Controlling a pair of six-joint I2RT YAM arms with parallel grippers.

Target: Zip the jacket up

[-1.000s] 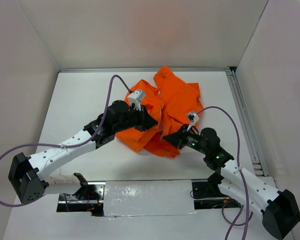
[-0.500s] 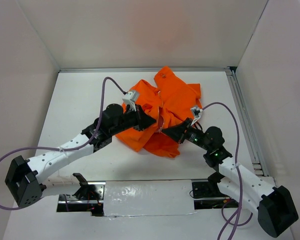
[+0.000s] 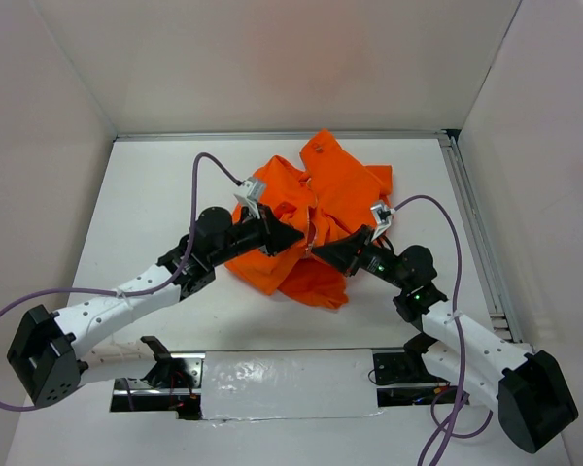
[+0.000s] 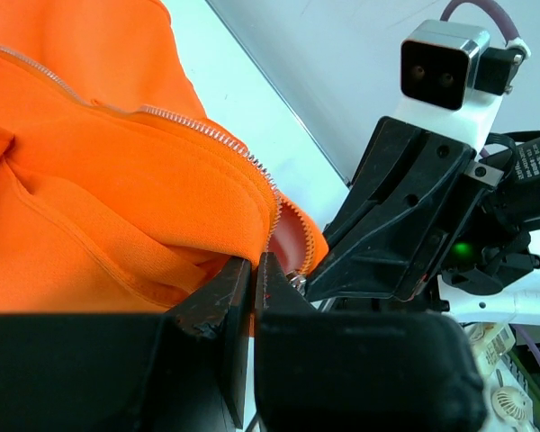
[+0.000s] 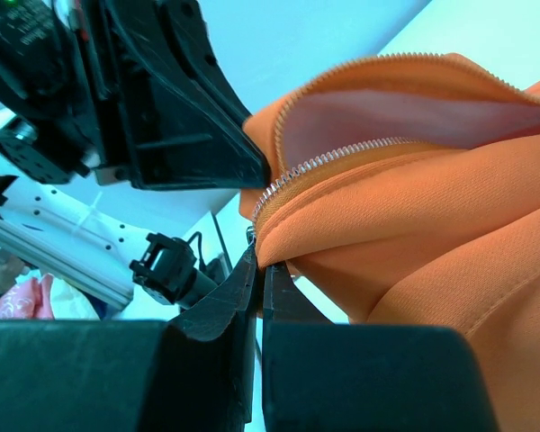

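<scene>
The orange jacket [image 3: 335, 199] lies crumpled mid-table, its front open at the near hem. My left gripper [image 3: 300, 239] and right gripper [image 3: 314, 251] meet tip to tip at that hem. In the left wrist view the left gripper [image 4: 255, 268] is shut on an orange fabric edge just below the pale zipper teeth [image 4: 207, 135]. Right beside it are the right arm's black fingers [image 4: 387, 234]. In the right wrist view the right gripper [image 5: 259, 263] is shut on the other hem corner, under the zipper [image 5: 333, 157] and pinkish lining [image 5: 387, 112].
White table [image 3: 146, 184] enclosed by pale walls on three sides. A metal rail [image 3: 471, 223] runs along the right edge. A taped strip [image 3: 282, 383] lies between the arm bases. Purple cables [image 3: 209, 170] arc over both arms.
The right gripper has moved up, carrying its hem corner. The left arm has shifted slightly left. Both grips have held.
</scene>
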